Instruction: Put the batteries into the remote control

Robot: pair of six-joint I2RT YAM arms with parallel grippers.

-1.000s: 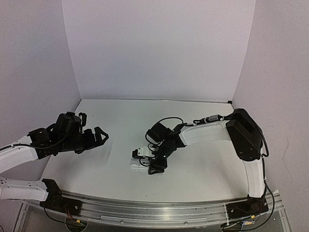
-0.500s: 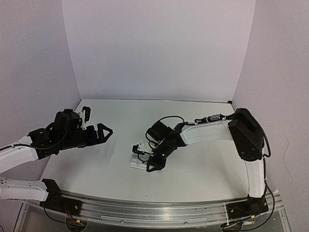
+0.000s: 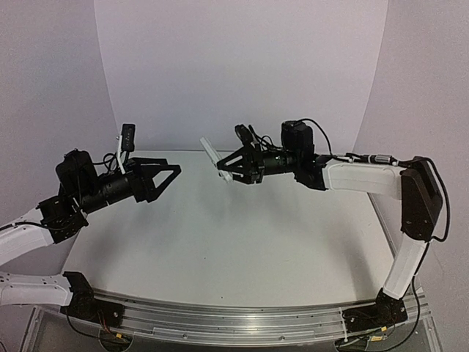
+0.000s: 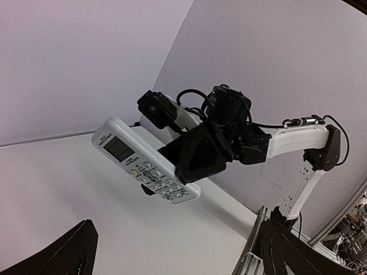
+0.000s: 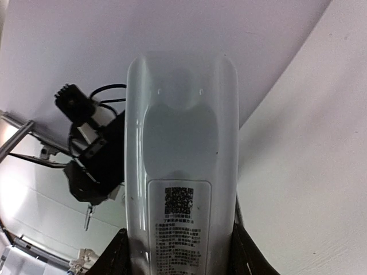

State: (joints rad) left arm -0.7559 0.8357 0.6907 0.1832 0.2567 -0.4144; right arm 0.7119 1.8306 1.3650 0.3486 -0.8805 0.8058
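The remote (image 5: 180, 172) is cut off at its lower end; white back, printed label. Right claw (image 3: 229, 170) clamps it; left claw (image 3: 168, 183), at 9 o'clock, gapes apart.

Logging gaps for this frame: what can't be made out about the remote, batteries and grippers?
- No batteries appear in any view; whether they sit inside the remote cannot be told.
- Right wrist view: the remote's lower back is cut off by the bottom edge, so no compartment shows; the label print is too small.
- Left wrist view: the left gripper shows only as fingertips at the bottom edge.
- Top view: the remote in the right gripper is edge-on and tiny.
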